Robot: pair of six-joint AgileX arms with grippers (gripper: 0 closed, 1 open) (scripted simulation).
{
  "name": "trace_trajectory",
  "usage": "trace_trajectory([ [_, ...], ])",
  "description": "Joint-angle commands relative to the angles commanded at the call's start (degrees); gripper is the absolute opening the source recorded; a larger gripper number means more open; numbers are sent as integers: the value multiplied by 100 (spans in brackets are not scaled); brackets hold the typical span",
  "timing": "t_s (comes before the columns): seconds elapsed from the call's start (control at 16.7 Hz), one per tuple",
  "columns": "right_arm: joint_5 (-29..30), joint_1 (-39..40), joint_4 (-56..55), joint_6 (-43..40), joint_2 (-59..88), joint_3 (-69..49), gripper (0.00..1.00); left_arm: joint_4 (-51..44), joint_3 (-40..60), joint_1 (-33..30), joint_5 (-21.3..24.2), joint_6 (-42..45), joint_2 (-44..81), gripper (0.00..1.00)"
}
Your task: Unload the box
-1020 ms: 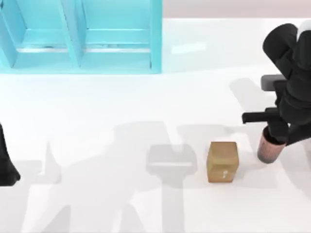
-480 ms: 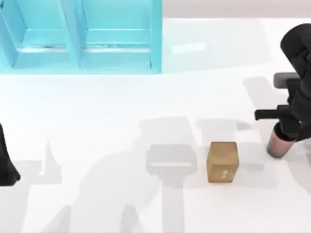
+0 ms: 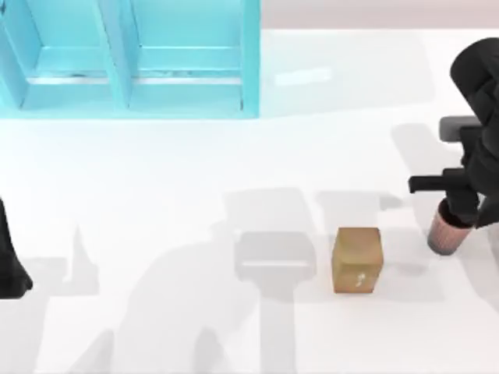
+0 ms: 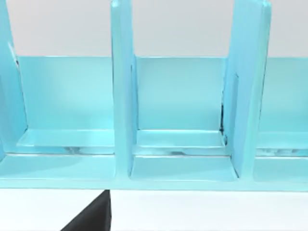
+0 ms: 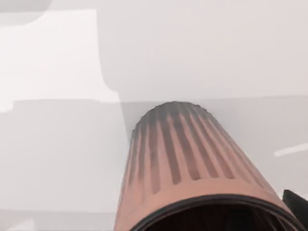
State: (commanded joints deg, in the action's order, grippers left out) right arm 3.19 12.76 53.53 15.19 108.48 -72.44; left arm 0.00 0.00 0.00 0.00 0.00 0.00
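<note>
Cardboard box point(image 3: 357, 259) sits upright on the white table point(image 3: 156, 171) at near right-centre, closed as far as you can see. Just right of it and slightly farther back, you've got the right gripper point(image 3: 456, 210) over a ribbed salmon cup point(image 3: 446, 234); the cup's rim is right under the wrist camera point(image 5: 183, 159), but you can't tell whether the jaws are clamped on it or apart. Left arm point(image 3: 9, 261) is parked at the near left edge, jaw state not visible. Far left: the turquoise shelf unit point(image 3: 132, 58), compartments facing you point(image 4: 178, 120).
</note>
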Motion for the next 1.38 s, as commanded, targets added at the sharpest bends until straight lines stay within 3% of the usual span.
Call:
trace_trajectory([
  [0.42,0,0,0,0,0,0,98,0,0,0,0,0,0,100],
  [1.02,3,8,15,3,6,-12,100,0,0,0,0,0,0,100],
  [1.38,8,4,1015,-4,-135,-840,100,0,0,0,0,0,0,100],
])
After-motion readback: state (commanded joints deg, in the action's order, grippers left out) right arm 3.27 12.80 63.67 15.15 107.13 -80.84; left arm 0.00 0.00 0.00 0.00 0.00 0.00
